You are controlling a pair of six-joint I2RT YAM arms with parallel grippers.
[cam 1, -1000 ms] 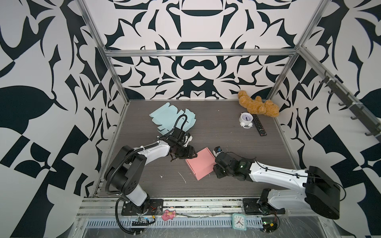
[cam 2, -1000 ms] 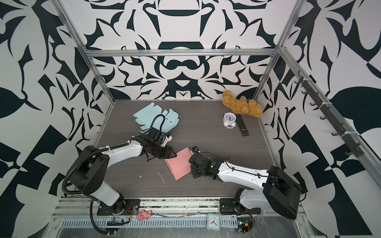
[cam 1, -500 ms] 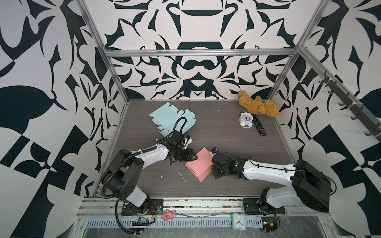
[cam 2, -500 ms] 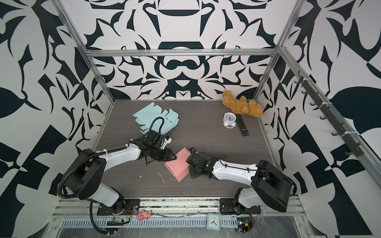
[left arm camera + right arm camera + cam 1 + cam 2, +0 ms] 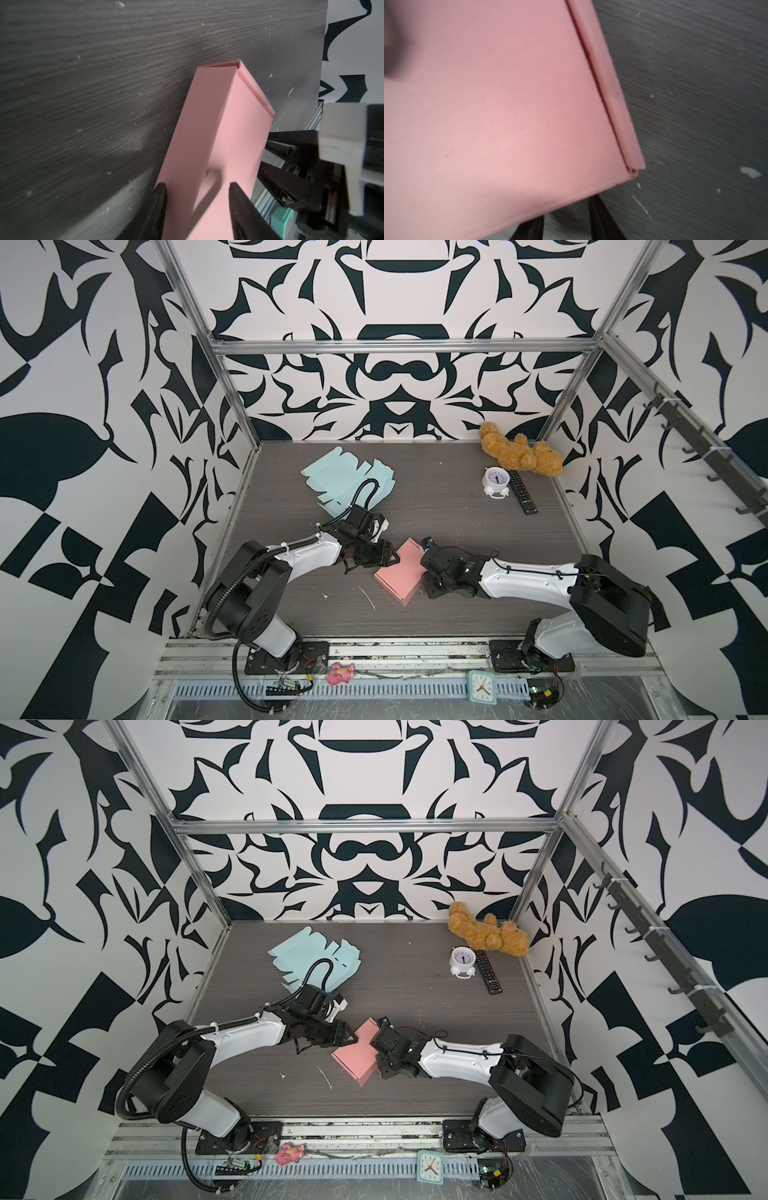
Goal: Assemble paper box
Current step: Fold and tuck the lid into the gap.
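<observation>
Pink box (image 5: 399, 574) seemingly nudged toward left tool (image 5: 392, 560).
Right tool (image 5: 424, 576) crept closer; we cannot tell whether either grips.

Pink box (image 5: 401, 574): a shallow rectangular carton of plain pink paper, folded up and closed, broad face upward in both top views (image 5: 359, 1052).
Pose: turned diagonally on the dark wood-grain surface (image 5: 457, 531), one corner toward the front edge; whether its whole underside rests flat cannot be told.
Place: middle of the surface, a little toward the front.
Seam: in both wrist views a narrow folded lip runs along one short edge (image 5: 255, 91), with a thin dark gap beside it (image 5: 600, 93).
Blue blanks (image 5: 345, 481): pale blue die-cut sheets, unfolded, overlapping flat at the rear left, well apart from the pink box (image 5: 316, 961).
</observation>
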